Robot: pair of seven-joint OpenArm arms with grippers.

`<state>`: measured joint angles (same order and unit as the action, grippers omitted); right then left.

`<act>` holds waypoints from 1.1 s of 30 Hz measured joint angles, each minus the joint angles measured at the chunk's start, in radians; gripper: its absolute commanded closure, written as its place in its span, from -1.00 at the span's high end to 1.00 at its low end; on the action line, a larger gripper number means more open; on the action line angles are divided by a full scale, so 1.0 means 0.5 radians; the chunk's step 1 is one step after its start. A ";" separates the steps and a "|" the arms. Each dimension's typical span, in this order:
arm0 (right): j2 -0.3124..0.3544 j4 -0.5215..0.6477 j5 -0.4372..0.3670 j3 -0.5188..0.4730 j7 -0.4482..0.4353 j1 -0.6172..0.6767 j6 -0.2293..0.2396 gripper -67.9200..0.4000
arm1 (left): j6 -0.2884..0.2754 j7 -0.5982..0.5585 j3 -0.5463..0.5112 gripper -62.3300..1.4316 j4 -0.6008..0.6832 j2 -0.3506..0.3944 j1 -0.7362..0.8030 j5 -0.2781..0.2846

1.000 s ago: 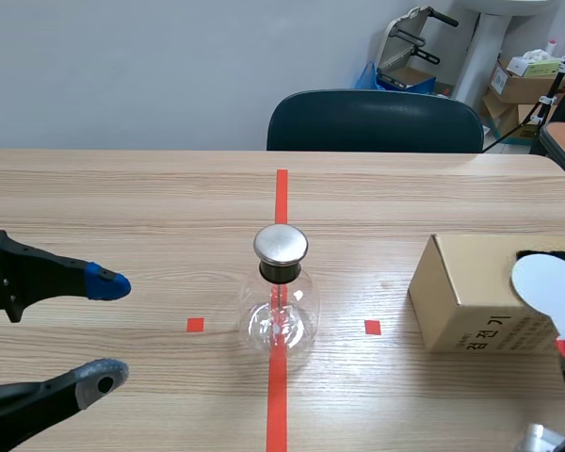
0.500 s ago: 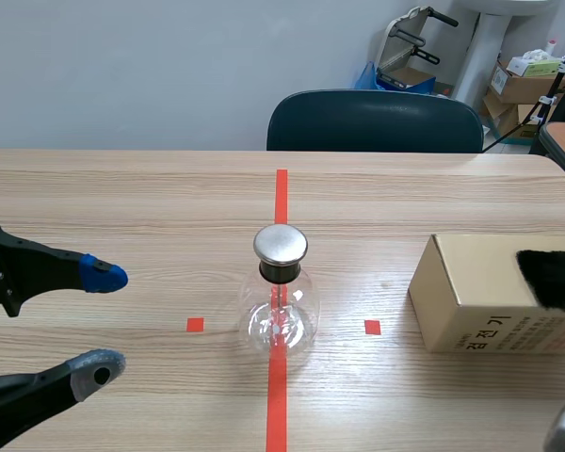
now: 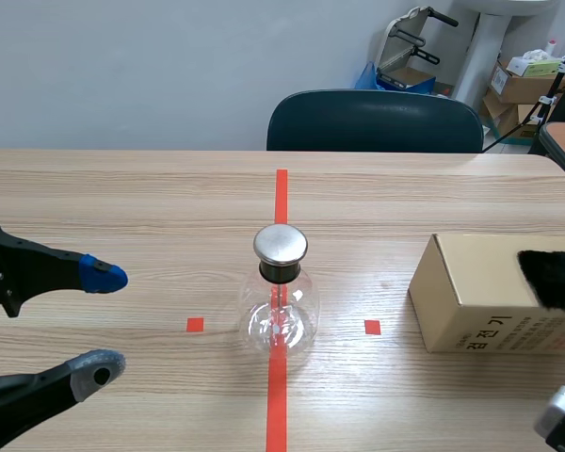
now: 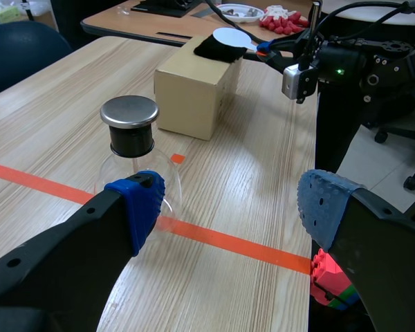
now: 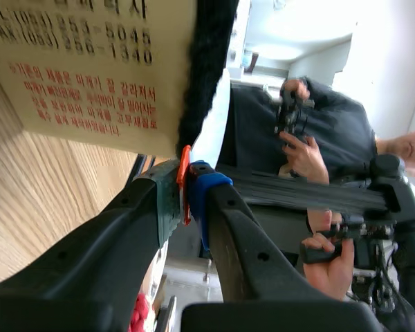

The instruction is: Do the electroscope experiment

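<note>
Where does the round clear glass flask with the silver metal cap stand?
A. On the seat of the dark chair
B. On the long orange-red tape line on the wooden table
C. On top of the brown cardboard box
B: the round clear glass flask with the silver metal cap stands on the long orange-red tape line, apart from the brown cardboard box.

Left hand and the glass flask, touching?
Apart. The scene view shows a stretch of bare table between the open left hand and the glass flask.
</note>
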<state>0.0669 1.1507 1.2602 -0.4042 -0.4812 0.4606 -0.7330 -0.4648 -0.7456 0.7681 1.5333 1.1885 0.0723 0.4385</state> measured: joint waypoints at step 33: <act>-0.056 0.009 -0.002 0.053 -0.302 0.116 -0.008 -0.97 | 0.000 0.000 0.000 0.40 0.000 0.000 0.000 0.000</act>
<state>0.0387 1.1553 1.2594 -0.3779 -0.6323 0.5186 -0.7368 -0.4648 -0.7456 0.7681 1.5333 1.1885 0.0723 0.4385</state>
